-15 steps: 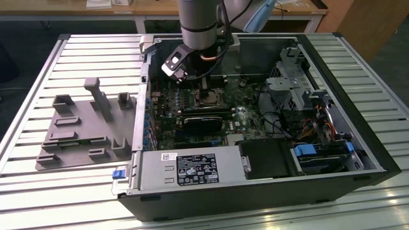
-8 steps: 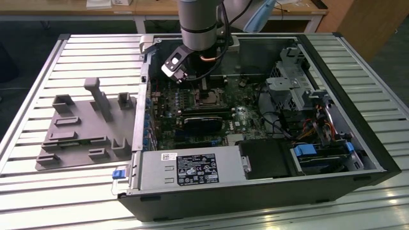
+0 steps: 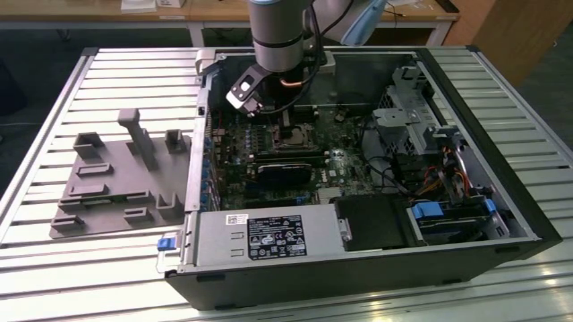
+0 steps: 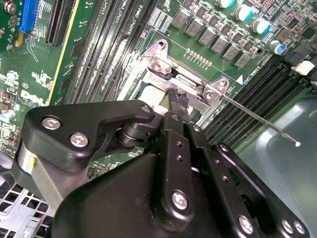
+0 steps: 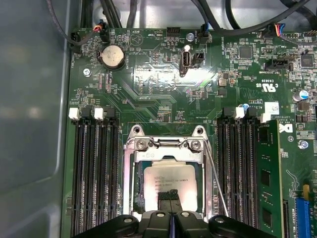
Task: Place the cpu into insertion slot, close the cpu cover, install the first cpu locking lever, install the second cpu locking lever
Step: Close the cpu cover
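Note:
The cpu (image 5: 153, 181), a pale silver square, lies in the insertion slot (image 3: 293, 137) on the green board inside the open computer case. The silver cpu cover (image 5: 131, 168) lies flat around it, with the chip showing through its cut-out. My gripper (image 5: 170, 196) hangs straight over the socket, fingers shut together, and its tips (image 4: 176, 101) rest at the chip's edge by the cover frame. A thin wire locking lever (image 5: 216, 184) sticks up at a slant beside the socket, unlatched, and runs out over the memory slots (image 4: 257, 119). In the exterior view the gripper (image 3: 284, 126) is low over the socket.
Black memory slots (image 5: 94, 178) flank the socket, with a green memory stick (image 5: 270, 173) on one side. The case wall (image 5: 29, 124) is close by. The power supply (image 3: 268, 236) sits at the case front, and a grey fixture (image 3: 117, 181) lies on the exterior view's left.

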`<state>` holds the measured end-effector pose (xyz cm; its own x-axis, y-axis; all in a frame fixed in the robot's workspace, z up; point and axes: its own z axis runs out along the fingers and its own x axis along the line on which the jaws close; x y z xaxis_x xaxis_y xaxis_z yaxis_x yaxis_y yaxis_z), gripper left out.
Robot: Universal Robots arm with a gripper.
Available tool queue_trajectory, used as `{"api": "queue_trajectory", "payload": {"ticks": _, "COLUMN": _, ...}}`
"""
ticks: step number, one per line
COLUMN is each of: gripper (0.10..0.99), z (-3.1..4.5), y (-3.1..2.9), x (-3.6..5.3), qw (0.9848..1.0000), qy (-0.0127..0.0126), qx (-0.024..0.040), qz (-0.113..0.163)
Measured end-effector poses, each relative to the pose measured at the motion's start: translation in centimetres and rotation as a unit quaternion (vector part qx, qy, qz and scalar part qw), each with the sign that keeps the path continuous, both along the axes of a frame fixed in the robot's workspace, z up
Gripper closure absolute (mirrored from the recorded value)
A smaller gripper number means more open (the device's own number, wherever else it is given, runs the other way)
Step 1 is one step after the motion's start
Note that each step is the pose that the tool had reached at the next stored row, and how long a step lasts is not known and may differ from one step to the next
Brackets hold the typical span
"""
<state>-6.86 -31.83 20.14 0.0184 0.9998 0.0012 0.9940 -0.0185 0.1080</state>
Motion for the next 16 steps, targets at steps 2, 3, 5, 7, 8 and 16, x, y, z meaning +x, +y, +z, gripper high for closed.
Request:
{"api": "queue_trajectory", "payload": {"ticks": 2, "gripper": 0.984, "z": -0.01, "y": 0.0, "x": 0.07, "qw": 1.0, "qy": -0.0001, "qx": -0.0001, "qz": 0.0}}
{"api": "queue_trajectory", "payload": {"ticks": 3, "gripper": 0.984, "z": -0.01, "y": 0.0, "x": 0.13, "qw": 1.0, "qy": -0.0001, "qx": -0.0003, "qz": 0.0}}
{"api": "queue_trajectory", "payload": {"ticks": 5, "gripper": 0.984, "z": -0.01, "y": 0.0, "x": 0.26, "qw": 1.0, "qy": -0.0001, "qx": -0.0004, "qz": 0.0}}
{"api": "queue_trajectory", "payload": {"ticks": 7, "gripper": 0.984, "z": 0.0, "y": 0.0, "x": 0.4, "qw": 1.0, "qy": -0.0001, "qx": -0.0005, "qz": 0.0}}
{"api": "queue_trajectory", "payload": {"ticks": 8, "gripper": 0.984, "z": -0.01, "y": 0.0, "x": 0.42, "qw": 1.0, "qy": -0.0001, "qx": -0.0005, "qz": 0.0}}
{"api": "queue_trajectory", "payload": {"ticks": 16, "gripper": 0.984, "z": 1.07, "y": 0.0, "x": 0.42, "qw": 1.0, "qy": 0.0, "qx": -0.0007, "qz": 0.0}}
